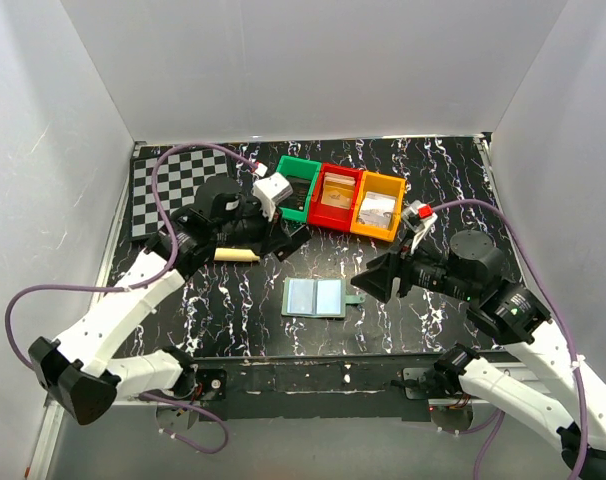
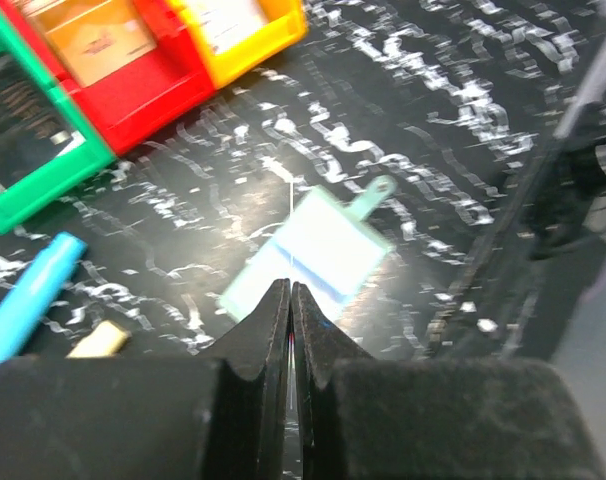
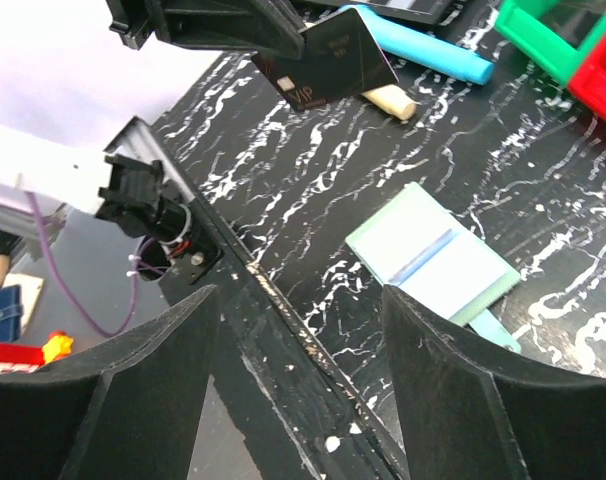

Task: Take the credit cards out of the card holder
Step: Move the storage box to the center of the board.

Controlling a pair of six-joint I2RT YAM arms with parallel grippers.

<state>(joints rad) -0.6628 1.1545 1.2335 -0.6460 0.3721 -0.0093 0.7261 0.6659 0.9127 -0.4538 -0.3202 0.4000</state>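
My left pincer (image 2: pixel 290 292) is clamped shut on a dark credit card (image 3: pixel 333 55), held clear of the bench (image 1: pixel 233 300). My right pincer (image 3: pixel 298 298) gapes wide, holding nothing. The card holder (image 1: pixel 314 297) lies open at centre frame, its panels seemingly bare. Next I should set the card down. In the upper centre, the green bin (image 1: pixel 301 162), red bin (image 1: pixel 328 222) and orange bin (image 1: pixel 373 233) hold indistinct items.

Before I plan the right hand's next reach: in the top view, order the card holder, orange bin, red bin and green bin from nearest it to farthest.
1. card holder, just left of the right hand
2. orange bin, behind it
3. red bin, mid-row
4. green bin, row's left end
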